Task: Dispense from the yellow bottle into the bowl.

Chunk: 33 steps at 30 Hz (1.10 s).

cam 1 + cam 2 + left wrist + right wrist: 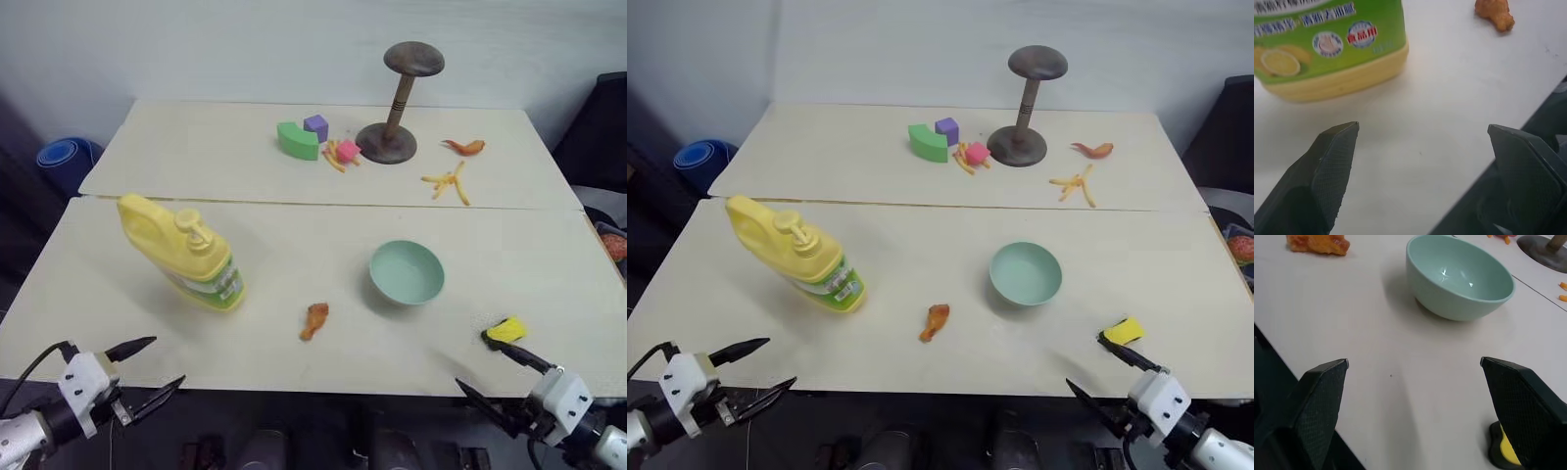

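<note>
A: Two pale panels make up the worktop [294, 211], butted along a seam. What's biggest on it?

B: The yellow bottle [182, 252]. It stands on the near panel, well to the left of the bowl [407, 271], its green label facing the near edge.

A: And behind the bowl?

B: A dark wooden stand [400, 103] on the far panel, with a green curved block [297, 140], a purple cube [315, 126] and a pink cube [348, 150] to its left.

A: The grippers?

B: The left gripper [144, 370] hangs off the near edge, left of the bowl and nearer than the bottle, jaws released and gaping, nothing between them. The right gripper [483, 364] sits nearer than the bowl, to its right, jaws likewise spread wide and bare.

A: Smaller bits?

B: A yellow piece [507, 330] beside the right gripper, and an orange toy drumstick [314, 319] left of the bowl.
</note>
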Motion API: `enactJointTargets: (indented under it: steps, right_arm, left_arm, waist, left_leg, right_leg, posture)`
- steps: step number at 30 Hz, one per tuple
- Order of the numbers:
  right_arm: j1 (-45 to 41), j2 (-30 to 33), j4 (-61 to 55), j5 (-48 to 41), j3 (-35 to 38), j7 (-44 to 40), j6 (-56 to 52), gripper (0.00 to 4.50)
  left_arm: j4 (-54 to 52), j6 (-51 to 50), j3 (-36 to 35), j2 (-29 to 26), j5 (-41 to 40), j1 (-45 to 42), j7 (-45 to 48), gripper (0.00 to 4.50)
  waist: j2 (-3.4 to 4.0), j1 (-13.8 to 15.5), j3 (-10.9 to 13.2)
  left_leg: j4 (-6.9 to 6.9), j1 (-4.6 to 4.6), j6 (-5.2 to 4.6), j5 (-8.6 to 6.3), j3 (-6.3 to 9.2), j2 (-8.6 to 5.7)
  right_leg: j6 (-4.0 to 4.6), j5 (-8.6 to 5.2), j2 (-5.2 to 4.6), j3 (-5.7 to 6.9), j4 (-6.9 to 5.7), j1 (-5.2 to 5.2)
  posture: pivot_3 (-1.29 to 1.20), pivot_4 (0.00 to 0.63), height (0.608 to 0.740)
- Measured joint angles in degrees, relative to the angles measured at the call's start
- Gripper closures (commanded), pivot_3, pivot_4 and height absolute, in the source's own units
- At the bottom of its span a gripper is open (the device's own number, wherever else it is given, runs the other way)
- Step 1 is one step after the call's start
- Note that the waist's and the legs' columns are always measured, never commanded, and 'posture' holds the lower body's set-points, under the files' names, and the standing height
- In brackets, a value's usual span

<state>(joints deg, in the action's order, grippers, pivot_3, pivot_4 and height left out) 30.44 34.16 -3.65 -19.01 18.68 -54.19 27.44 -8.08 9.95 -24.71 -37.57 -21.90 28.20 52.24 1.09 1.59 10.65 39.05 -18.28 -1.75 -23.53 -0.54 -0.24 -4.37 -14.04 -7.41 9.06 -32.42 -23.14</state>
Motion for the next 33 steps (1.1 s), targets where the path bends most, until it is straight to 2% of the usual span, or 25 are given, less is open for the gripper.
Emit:
enactJointTargets:
  steps: [3, 5, 8, 11, 14, 18, 20, 25, 28, 33]
  right_arm:
    - [-1.1, 1.8, -3.5, -0.1, -2.0, -0.5, -3.1, 0.00]
    - [-5.6, 5.4, -9.8, 0.5, -7.2, -0.8, -11.2, 0.00]
    - [-18.9, 8.7, -19.5, 0.8, -15.1, 0.4, -26.1, 0.00]
    - [-32.1, 9.0, -22.0, 2.2, -24.0, 0.4, -38.3, 0.00]
    - [-43.3, 6.2, -19.4, 6.9, -34.0, -1.3, -44.7, 0.00]
    - [-56.0, -2.4, -7.6, 16.9, -46.2, 0.0, -47.9, 0.00]
    - [-58.8, -4.8, -2.8, 20.5, -49.7, 0.8, -47.6, 0.00]
    - [-62.2, -8.0, 5.5, 24.6, -52.9, -0.1, -46.9, 0.00]
    - [-64.3, -9.6, 9.0, 25.0, -54.0, -2.6, -45.7, 0.59]
    - [-64.5, -10.8, 10.6, 25.0, -54.1, -4.0, -44.2, 2.34]
  left_arm:
    - [-0.2, -0.8, 1.6, 0.0, 0.4, -1.2, 0.2, 0.01]
    - [-0.3, -3.8, 2.3, -0.5, -2.1, -1.7, 2.5, 0.01]
    - [-2.7, -8.0, 3.0, -1.5, -8.5, -3.5, 7.4, 0.01]
    - [-3.6, -9.6, 3.9, -1.6, -9.8, -5.2, 9.0, 0.01]
    - [-4.0, -9.9, 6.1, -1.8, -9.3, -4.9, 10.9, 0.01]
    - [-4.6, -10.3, 6.8, -1.5, -9.0, -5.2, 11.0, 0.01]
    - [-4.6, -10.3, 6.7, -1.4, -8.8, -5.0, 10.5, 0.01]
    - [-4.7, -10.4, 6.7, -0.4, -8.1, -4.1, 9.1, 0.01]
    - [-4.7, -10.0, 6.7, 0.6, -7.4, -3.7, 8.3, 0.00]
    - [-4.7, -9.4, 6.7, 1.3, -6.6, -3.7, 7.3, 0.00]
  waist:
    - [0.03, -0.6, 0.0]
    - [0.01, -1.0, 0.1]
    - [0.00, -0.8, 0.1]
    - [-0.07, -0.1, 0.0]
    - [-0.13, -0.1, 0.0]
    - [-0.35, -0.6, -0.1]
    - [-0.35, -0.4, -0.1]
    - [-0.41, -0.8, -0.2]
    - [-0.41, -1.5, -0.2]
    - [-0.36, -1.7, -0.1]
  left_leg:
    - [0.00, 0.04, 0.04, -0.01, -0.05, 0.04]
    - [0.01, 0.07, 0.06, 0.02, -0.13, 0.07]
    - [0.05, 0.08, 0.19, 0.18, -0.09, 0.08]
    - [0.05, 0.03, 0.70, 0.46, 0.05, 0.09]
    - [0.05, -0.07, 0.69, 0.44, 0.04, 0.05]
    - [0.06, -0.09, 0.66, 0.45, -0.01, -0.02]
    - [0.06, -0.10, 0.65, 0.47, 0.00, -0.04]
    - [0.08, -0.11, 0.61, 0.51, -0.06, -0.07]
    - [0.08, -0.05, 0.68, 0.55, -0.06, -0.03]
    - [0.08, -0.01, 0.82, 0.64, -0.06, 0.01]
  right_leg:
    - [-0.03, 0.02, 0.05, -0.05, -0.06, -0.01]
    - [0.00, 0.04, 0.05, -0.09, -0.15, -0.06]
    - [0.16, 0.11, 0.04, -0.06, -0.28, -0.31]
    - [0.23, 0.09, 0.07, 0.08, -0.36, -0.46]
    - [0.23, 0.09, 0.09, 0.13, -0.27, -0.50]
    - [0.18, 0.12, 0.08, 0.12, -0.25, -0.48]
    - [0.16, 0.13, 0.09, 0.14, -0.44, -0.46]
    - [0.09, 0.17, 0.13, 0.12, -0.41, -0.43]
    - [0.08, 0.17, 0.15, 0.11, -0.47, -0.39]
    - [0.10, 0.16, 0.18, 0.09, -0.52, -0.45]
  posture:
    - [0.00, 0.150, 0.740]
    - [0.00, 0.150, 0.740]
    - [0.00, 0.150, 0.740]
    - [0.00, 0.150, 0.740]
    - [0.00, 0.150, 0.740]
    - [0.00, 0.150, 0.740]
    - [0.00, 0.150, 0.740]
    - [0.00, 0.150, 0.740]
    - [0.00, 0.150, 0.740]
    - [0.00, 0.150, 0.740]
